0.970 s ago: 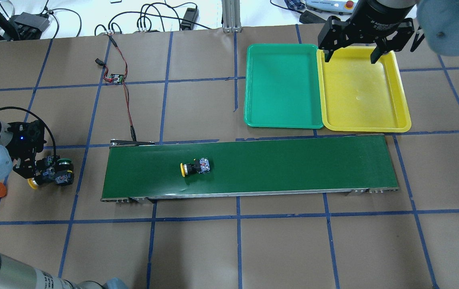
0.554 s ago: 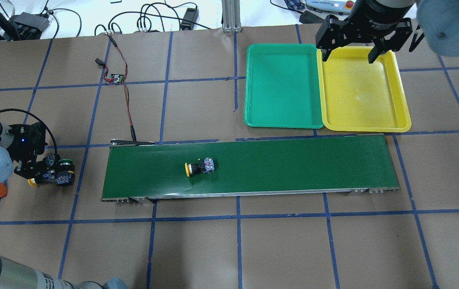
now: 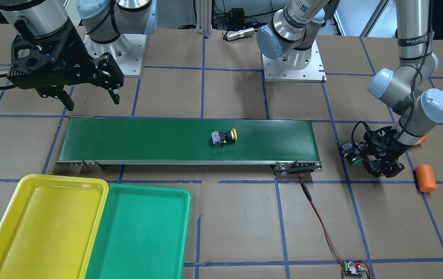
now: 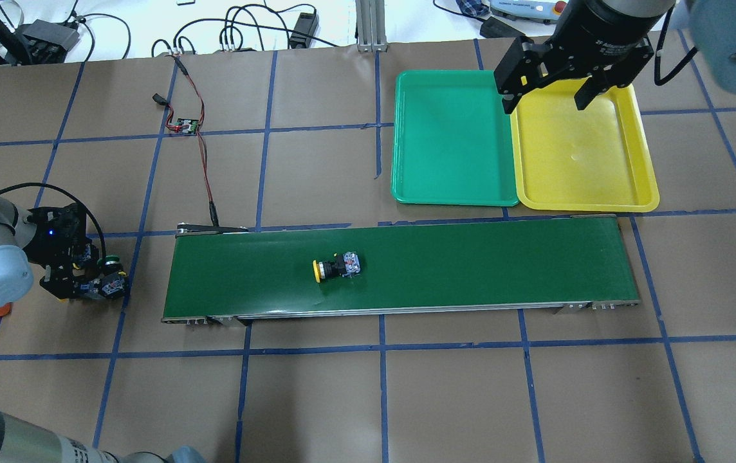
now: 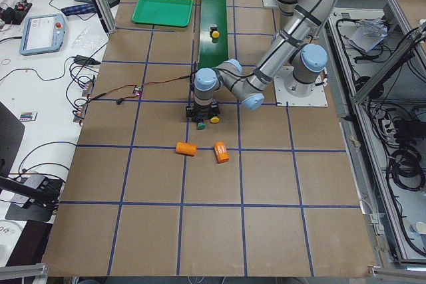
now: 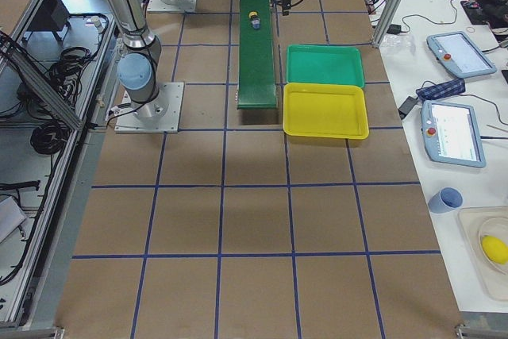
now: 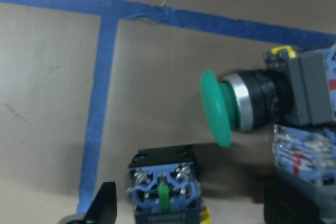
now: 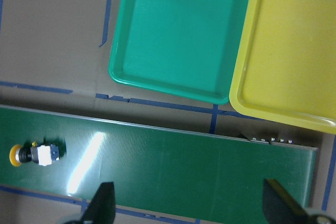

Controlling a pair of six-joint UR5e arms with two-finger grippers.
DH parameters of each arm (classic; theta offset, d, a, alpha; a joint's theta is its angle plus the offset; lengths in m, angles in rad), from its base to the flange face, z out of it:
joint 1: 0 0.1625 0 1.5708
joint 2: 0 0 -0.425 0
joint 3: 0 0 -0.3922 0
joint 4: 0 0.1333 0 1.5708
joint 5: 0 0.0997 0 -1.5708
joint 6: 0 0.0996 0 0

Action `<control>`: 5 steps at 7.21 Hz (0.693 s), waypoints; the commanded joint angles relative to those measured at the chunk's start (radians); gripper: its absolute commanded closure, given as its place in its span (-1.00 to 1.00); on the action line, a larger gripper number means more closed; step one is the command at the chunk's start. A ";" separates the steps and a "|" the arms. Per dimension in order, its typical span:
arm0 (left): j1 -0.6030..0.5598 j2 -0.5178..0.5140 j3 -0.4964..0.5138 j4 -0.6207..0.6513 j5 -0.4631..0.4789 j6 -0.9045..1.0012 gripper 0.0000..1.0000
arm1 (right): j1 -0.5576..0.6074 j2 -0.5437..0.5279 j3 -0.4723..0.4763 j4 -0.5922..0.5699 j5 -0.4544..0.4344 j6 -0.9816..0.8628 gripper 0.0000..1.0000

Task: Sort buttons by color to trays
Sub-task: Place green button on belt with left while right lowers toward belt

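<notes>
A yellow-capped button (image 4: 336, 267) (image 3: 224, 137) (image 8: 34, 154) lies on its side on the dark-green conveyor belt (image 4: 471, 263), left of its middle. Three more buttons sit on the table off the belt's left end, at my left gripper (image 4: 85, 278) (image 3: 365, 158). One is green-capped (image 7: 231, 108) (image 4: 109, 262). Another, with a blue body (image 7: 164, 184), lies between the open left fingers. My right gripper (image 4: 545, 96) (image 3: 91, 100) hangs open and empty over the seam between the green tray (image 4: 451, 138) and the yellow tray (image 4: 580, 154). Both trays are empty.
Two orange cylinders (image 5: 186, 149) (image 5: 221, 152) lie on the table beyond the left gripper. A small circuit board (image 4: 186, 125) with red wires runs to the belt's left end. Blue tape lines grid the brown table.
The yellow-capped button has ridden the belt to the right. My right gripper has shifted left across the yellow tray's far edge. My left gripper has moved slightly right over the buttons there.
</notes>
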 commanded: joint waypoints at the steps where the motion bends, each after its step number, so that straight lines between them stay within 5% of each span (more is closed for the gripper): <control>1: 0.002 0.020 0.005 0.004 -0.018 -0.019 1.00 | 0.000 -0.006 0.028 0.014 -0.008 -0.380 -1.00; 3: 0.000 0.120 0.040 -0.075 -0.014 -0.048 1.00 | 0.000 -0.015 0.081 0.013 -0.129 -0.458 -1.00; 5: -0.022 0.270 0.039 -0.263 -0.014 -0.062 1.00 | -0.009 -0.016 0.121 -0.009 -0.137 -0.681 -1.00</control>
